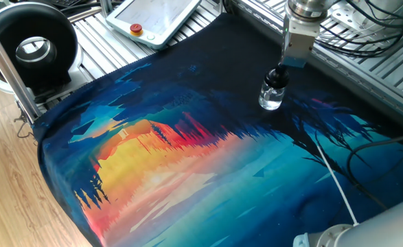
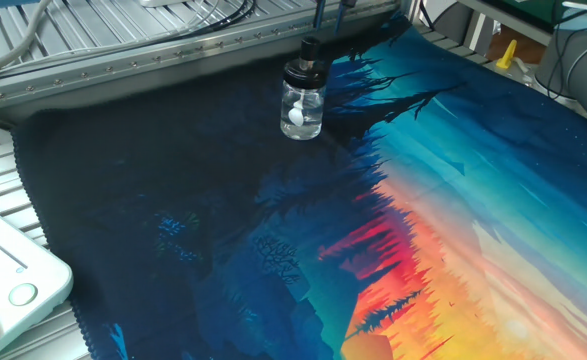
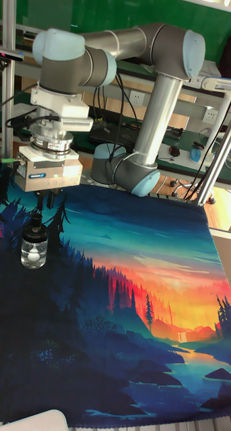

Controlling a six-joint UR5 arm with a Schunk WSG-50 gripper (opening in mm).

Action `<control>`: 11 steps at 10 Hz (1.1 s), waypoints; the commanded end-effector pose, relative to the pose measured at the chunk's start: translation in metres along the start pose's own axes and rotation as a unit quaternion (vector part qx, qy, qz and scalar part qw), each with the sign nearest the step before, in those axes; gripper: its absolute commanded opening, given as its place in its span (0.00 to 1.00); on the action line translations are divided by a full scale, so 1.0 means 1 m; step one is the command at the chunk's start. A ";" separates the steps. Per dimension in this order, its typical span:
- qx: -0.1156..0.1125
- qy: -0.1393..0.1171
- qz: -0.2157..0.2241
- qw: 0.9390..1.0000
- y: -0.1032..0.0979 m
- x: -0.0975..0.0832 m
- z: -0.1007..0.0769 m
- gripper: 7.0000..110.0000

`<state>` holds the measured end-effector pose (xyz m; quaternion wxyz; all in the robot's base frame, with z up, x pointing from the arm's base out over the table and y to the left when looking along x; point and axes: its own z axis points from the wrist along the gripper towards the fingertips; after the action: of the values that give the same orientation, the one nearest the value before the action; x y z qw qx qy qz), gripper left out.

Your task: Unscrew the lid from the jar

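The jar (image 1: 271,98) (image 2: 302,108) (image 3: 34,252) is small clear glass with a white ball inside. It stands upright on the dark far part of the colourful mat (image 1: 187,158). Its black lid (image 1: 277,75) (image 2: 307,62) (image 3: 36,227) sits on the neck. My gripper (image 1: 281,66) (image 2: 331,15) (image 3: 45,205) hangs straight above the lid. Its two thin fingers are a small gap apart with nothing between them, and the tips are just clear of the lid's narrow tip.
A white teach pendant (image 1: 156,17) (image 2: 3,290) lies past the mat's edge. A black round device (image 1: 33,44) stands on the wooden floor side. Cables (image 1: 373,34) and an aluminium rail (image 2: 153,55) run behind the jar. A thin white cable (image 1: 338,178) crosses the mat.
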<state>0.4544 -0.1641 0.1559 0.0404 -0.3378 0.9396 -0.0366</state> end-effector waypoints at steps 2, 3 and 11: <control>-0.041 -0.026 -0.035 0.998 0.021 -0.012 -0.003 0.15; -0.059 -0.039 -0.056 0.996 0.024 -0.018 -0.004 0.15; 0.035 0.014 -0.097 0.995 -0.075 -0.011 0.003 0.15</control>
<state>0.4882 -0.1853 0.1659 0.0390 -0.4209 0.9060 -0.0239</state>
